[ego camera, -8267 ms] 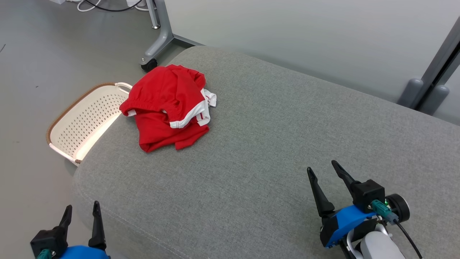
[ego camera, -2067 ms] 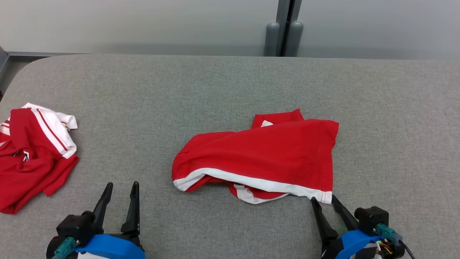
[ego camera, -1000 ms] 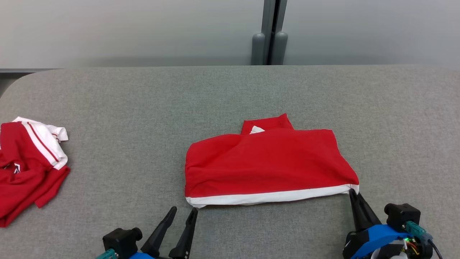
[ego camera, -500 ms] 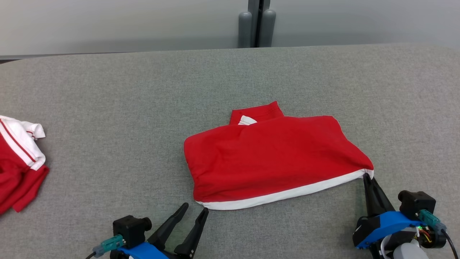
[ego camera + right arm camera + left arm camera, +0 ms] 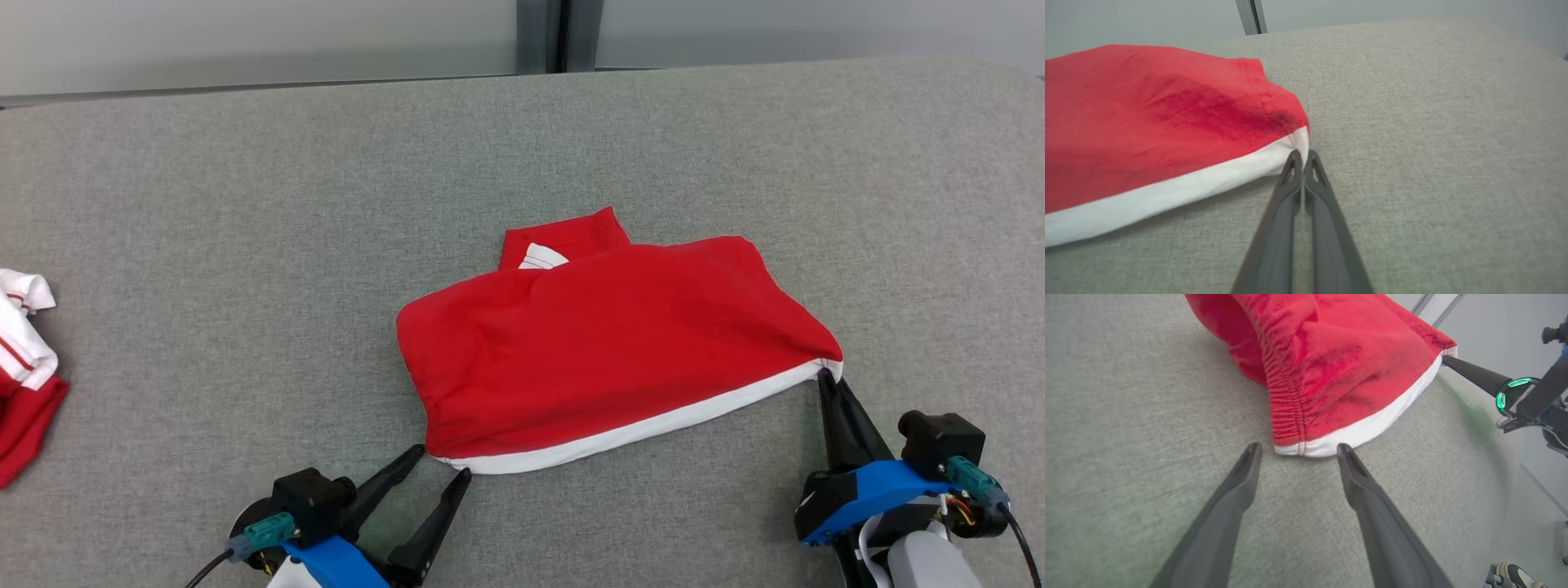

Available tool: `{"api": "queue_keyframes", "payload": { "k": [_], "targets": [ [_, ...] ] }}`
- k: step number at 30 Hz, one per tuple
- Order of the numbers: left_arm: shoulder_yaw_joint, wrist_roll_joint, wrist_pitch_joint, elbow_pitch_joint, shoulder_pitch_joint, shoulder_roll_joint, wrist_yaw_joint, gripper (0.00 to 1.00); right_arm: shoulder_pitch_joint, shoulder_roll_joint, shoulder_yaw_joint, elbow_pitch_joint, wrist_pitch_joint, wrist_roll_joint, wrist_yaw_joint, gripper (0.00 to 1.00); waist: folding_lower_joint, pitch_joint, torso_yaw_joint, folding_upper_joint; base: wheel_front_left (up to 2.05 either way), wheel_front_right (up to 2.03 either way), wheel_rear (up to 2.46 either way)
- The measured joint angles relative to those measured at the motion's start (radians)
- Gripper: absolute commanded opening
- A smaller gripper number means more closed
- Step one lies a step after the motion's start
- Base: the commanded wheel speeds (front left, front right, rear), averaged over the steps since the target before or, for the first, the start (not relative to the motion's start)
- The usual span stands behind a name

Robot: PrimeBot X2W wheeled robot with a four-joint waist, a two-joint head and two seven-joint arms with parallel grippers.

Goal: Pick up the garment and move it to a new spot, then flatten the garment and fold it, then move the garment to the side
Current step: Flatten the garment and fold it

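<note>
Garment point(image 5: 604, 343): lying mid-bench point(image 5: 245, 245), white hem point(image 5: 620, 434) facing the robot.
Right end effector point(image 5: 824, 377): clamping together on the hem's right corner.
Left end effector point(image 5: 443, 460): holding its fingers apart, tips sitting just beside the hem's left corner.
Far left: another red-and-white cloth point(image 5: 24, 384) lying well apart.

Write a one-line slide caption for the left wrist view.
Open left tool poised at one hem corner of the red garment; shut right tool pinches the far corner.
</note>
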Motion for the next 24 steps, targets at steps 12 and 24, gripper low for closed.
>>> {"api": "queue_keyframes", "payload": {
  "k": [12,24],
  "targets": [
    [-0.011,0.046,0.0,-0.026,-0.008,0.007,0.0,1.0,-0.001,0.0,0.022,-0.015,0.0,0.008,0.0,0.0,0.0,0.026,-0.018,0.0,0.0,0.0,0.0],
    [-0.037,0.055,0.0,-0.048,-0.009,0.013,0.0,0.0,-0.001,0.0,0.021,-0.012,0.0,0.008,0.0,0.0,-0.0001,0.008,0.006,0.0001,0.0,0.0,0.0]
  ]
}}
